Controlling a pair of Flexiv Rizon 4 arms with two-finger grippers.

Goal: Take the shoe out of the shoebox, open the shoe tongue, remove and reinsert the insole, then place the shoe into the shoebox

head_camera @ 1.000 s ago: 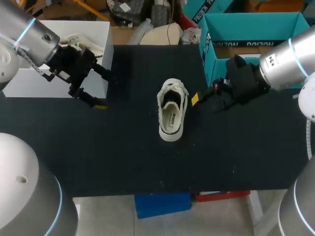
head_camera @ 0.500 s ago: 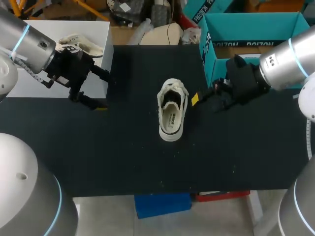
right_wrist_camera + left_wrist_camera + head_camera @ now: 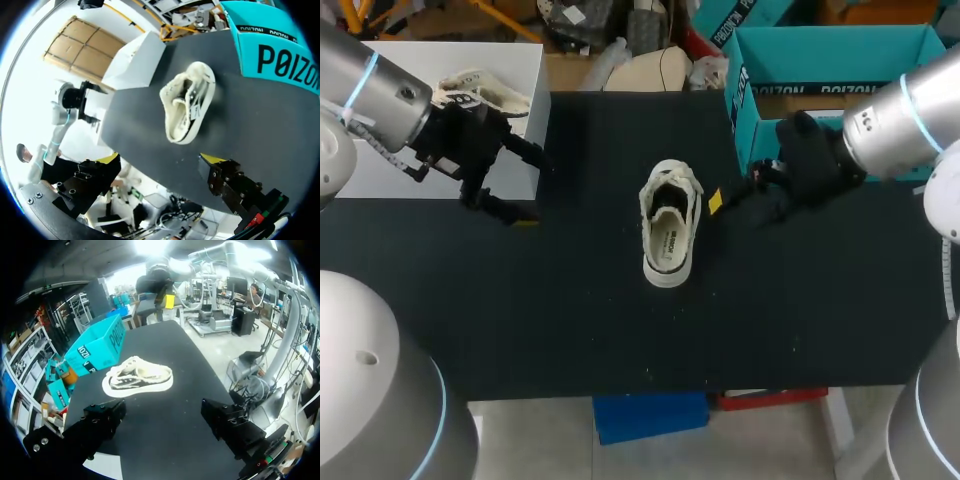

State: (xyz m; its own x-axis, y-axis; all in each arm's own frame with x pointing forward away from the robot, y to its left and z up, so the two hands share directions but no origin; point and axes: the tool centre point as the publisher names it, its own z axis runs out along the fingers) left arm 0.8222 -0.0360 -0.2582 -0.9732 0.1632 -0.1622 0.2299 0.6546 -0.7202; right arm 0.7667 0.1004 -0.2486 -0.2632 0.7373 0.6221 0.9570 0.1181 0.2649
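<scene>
A cream sneaker (image 3: pixel 670 222) lies on the black table (image 3: pixel 570 320) near its middle, heel toward the front edge, laces loose. My left gripper (image 3: pixel 523 188) hangs open over the table beside the white shoebox (image 3: pixel 390 180), well left of the sneaker. In the left wrist view the sneaker (image 3: pixel 137 379) lies well ahead of the left gripper (image 3: pixel 165 425). My right gripper (image 3: pixel 732 195) is open just right of the sneaker, not touching it. The right wrist view shows the sneaker (image 3: pixel 187 102) ahead of the empty right gripper (image 3: pixel 160 172).
A second light shoe (image 3: pixel 485 92) lies in the white shoebox. An open teal box (image 3: pixel 840 45) stands at the back right, behind my right arm. The teal box (image 3: pixel 97 347) also shows beyond the sneaker in the left wrist view.
My left gripper has barely moved. My right arm has barely moved. The sneaker has not moved.
</scene>
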